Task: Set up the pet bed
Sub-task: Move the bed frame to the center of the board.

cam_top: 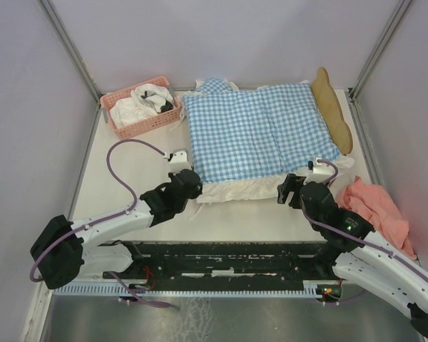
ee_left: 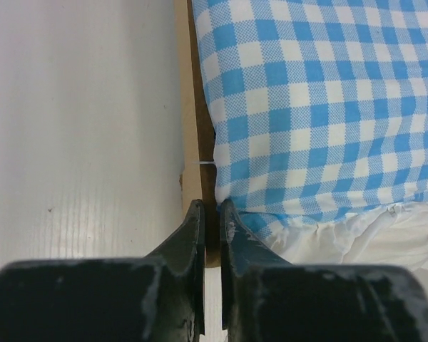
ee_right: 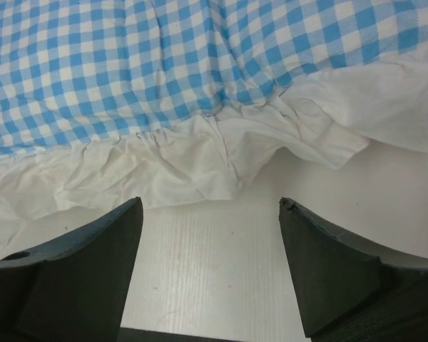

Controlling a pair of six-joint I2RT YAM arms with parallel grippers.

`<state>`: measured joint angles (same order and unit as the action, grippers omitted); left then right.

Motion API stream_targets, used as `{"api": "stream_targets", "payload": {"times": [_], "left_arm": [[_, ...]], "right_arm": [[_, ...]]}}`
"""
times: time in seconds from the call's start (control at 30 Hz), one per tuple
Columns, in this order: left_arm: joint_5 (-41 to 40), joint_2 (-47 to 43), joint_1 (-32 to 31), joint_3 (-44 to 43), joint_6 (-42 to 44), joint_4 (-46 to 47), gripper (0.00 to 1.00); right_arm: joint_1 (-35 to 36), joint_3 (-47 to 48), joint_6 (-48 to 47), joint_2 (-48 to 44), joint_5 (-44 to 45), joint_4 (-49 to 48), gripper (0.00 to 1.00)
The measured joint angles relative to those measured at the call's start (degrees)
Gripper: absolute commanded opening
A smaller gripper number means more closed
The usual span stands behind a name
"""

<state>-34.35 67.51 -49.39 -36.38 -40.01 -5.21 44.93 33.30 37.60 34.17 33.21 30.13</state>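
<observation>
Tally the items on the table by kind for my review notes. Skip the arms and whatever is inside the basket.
pet bed: 1
gingham bedding: 1
pink basket: 1
pink cloth: 1
Total: 4

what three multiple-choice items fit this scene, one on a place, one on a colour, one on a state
1. Where does the pink basket stand?
A) far left of the table, beside the bedding
B) near right corner
C) on the bedding

2. What colour are the bedding's checks?
A) red-white
B) blue-white
C) green-white

3. How is the right tool?
A) shut on the bedding
B) shut on the basket
C) open, holding nothing

A, top view shows it far left by the bedding; B, blue-white gingham in every view; C, its jaws stand wide apart, nothing between.
</observation>
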Motion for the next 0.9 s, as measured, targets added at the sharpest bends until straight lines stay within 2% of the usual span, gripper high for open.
{"api": "stream_targets", "payload": {"times": [0.2, 0.47, 0.67, 0.9], "left_arm": [[-1.1, -2.7, 0.0, -0.1, -0.1, -4.9, 0.03], [-4.3, -14.3, 0.1, 2.4, -0.7, -17.0, 0.03], [-7.1, -22.9, 0.1, 5.0, -0.9, -23.4, 0.03], [-11.0, -33.2, 0.0, 7.8, 0.7, -27.7, 0.03]], "right_arm": [[0.0, 1.2, -2.0, 0.8, -1.4, 1.6, 0.85], [0.0, 2.3, -3.5, 2.3, -4.8, 2.5, 0.81], [0.0, 4.5, -4.5, 3.0, -11.9, 3.6, 0.75], [0.0, 5.2, -5.0, 3.2, -18.8, 4.9, 0.74]]}}
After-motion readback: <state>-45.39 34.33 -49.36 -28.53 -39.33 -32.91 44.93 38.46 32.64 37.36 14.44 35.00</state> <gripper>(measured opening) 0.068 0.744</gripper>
